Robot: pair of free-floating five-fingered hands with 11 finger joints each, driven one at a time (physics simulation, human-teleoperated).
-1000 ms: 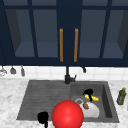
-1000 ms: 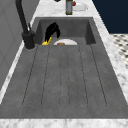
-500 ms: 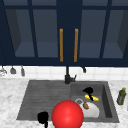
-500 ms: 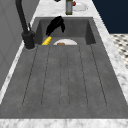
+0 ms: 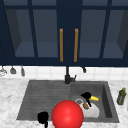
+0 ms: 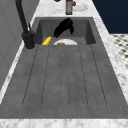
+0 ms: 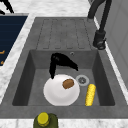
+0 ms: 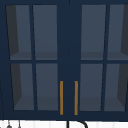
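Note:
My right hand (image 5: 86, 96) hovers in the sink basin (image 7: 37, 65) just above a white plate (image 7: 58, 93). Its fingers hang down, relaxed and open, holding nothing (image 7: 61, 62). A small brown potato-like item (image 7: 68, 83) lies on the plate. A yellow corn cob (image 7: 90, 94) lies on the basin floor beside the plate, near the drain (image 7: 82, 80). From the left, the same hand (image 6: 63, 26) shows above the plate (image 6: 65, 41), with the corn cob (image 6: 46, 40) to its side. My left hand (image 5: 43, 117) floats at the sink's front edge, fingers spread (image 7: 6, 5).
A big red ball (image 5: 67, 115) sits at the front, between the hands. The black faucet (image 5: 67, 75) stands behind the sink, with the ribbed drainboard (image 6: 65, 75) to the left. An olive bottle (image 5: 121, 96) stands on the counter at the right. Dark glass-door cabinets (image 8: 67, 62) hang above.
My right hand has drifted away from the corn cob, toward the sink's front side over the plate, and risen slightly. The left hand has stayed put.

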